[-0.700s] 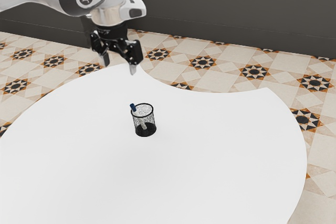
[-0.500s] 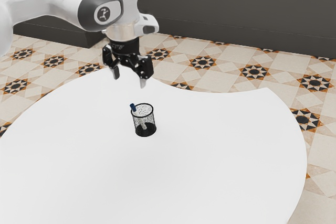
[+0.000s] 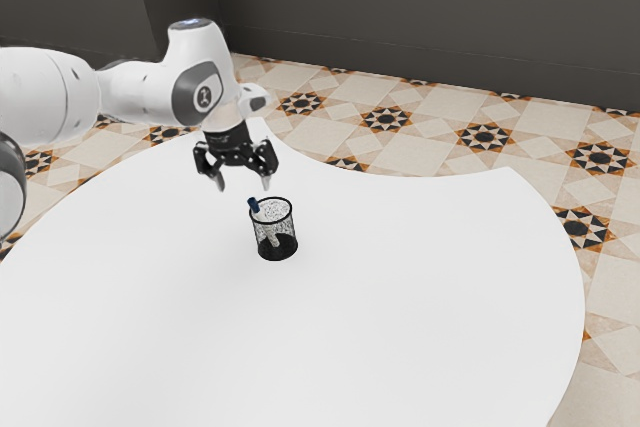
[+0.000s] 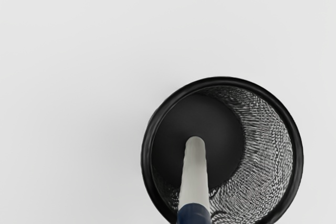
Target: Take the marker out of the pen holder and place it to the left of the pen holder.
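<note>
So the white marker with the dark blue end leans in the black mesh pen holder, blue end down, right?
Not quite: the blue end is up, sticking out past the rim, as the exterior view shows. The marker does lean in the pen holder.

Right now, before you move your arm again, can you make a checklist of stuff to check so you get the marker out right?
1. Gripper open: ok, its fingers are apart.
2. Marker in the pen holder: ok, leaning inside.
3. Blue end poking up past the rim: ok.
4. Pen holder upright on the table: ok.
5. Fingers around the marker: not ok, they're above it.
6. Fingers lined up perfectly for the grab: cannot tell.
</note>
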Controlling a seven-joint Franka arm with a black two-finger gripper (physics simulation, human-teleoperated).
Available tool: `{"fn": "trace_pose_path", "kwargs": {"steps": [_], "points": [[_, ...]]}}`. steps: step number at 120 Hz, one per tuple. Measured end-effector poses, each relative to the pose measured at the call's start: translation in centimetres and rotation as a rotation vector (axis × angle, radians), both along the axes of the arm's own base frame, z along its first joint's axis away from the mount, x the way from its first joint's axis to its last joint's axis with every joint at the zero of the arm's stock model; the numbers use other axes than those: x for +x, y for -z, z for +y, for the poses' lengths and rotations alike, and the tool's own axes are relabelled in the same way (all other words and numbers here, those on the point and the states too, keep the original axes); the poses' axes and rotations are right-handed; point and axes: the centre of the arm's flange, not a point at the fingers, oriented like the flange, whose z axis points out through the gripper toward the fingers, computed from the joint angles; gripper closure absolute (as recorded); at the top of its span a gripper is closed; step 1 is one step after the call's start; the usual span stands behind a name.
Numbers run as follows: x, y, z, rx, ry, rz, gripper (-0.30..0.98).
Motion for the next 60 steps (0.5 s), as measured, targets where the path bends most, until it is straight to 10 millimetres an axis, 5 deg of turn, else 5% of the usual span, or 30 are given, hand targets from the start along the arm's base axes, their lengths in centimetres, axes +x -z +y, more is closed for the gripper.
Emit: {"fn": "trace_pose_path", "kwargs": {"steps": [60], "points": [[0.7,3.7,-1.6,0.065,0.192,-0.035,0.0]]}}
